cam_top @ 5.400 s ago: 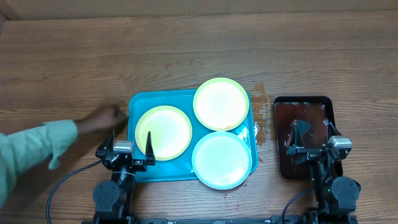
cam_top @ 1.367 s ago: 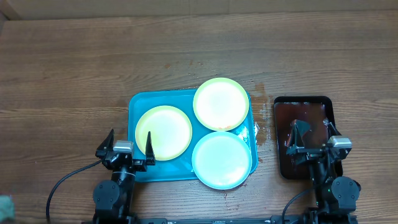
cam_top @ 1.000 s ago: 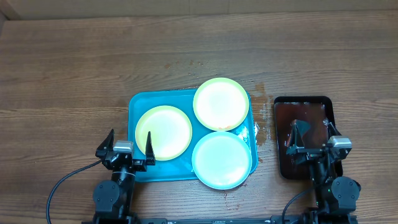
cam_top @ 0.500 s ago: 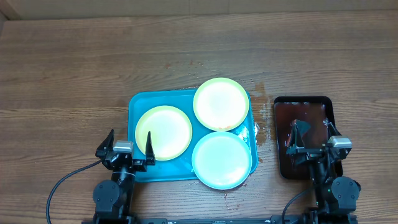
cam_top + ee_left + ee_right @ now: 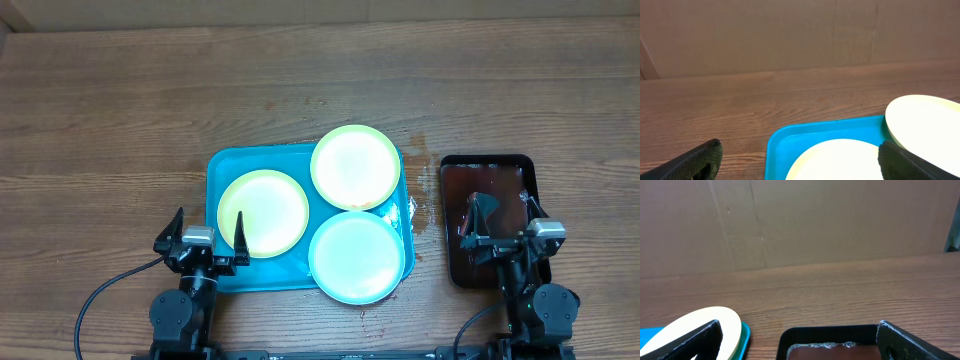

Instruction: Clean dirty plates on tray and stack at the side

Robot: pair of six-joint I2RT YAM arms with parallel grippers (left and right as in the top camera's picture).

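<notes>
**Hanging wide open, both grippers are holding nothing**

A wooden table is stretching out ahead of both arms, with a cardboard wall closing off its far side.

The turquoise tray is lying directly ahead of the left gripper, reaching from there across towards the right arm. The gripper is hovering over the tray's near left corner with its fingers spread far apart and gripping nothing.

The black tray is sitting under and ahead of the right gripper, holding a reddish-brown wet film. That gripper is also gaping, with nothing between its fingers.

All three plates are sitting on the turquoise tray, none of them stacked.
- The nearer yellow-green plate is lying just ahead of the left gripper. The gripper's right finger is overlapping the plate's rim from above, and I cannot tell whether they are touching.
- The farther yellow-green plate is sitting ahead and to the right of that gripper, hanging over the tray's far rim.
- The light blue plate is lying to the gripper's right, between the two arms, spilling over the tray's near rim.

Glare is washing out the plate faces, so I cannot tell whether they are smeared.

A wet patch is darkening the wood to the left of the right gripper, between the two trays.
</notes>
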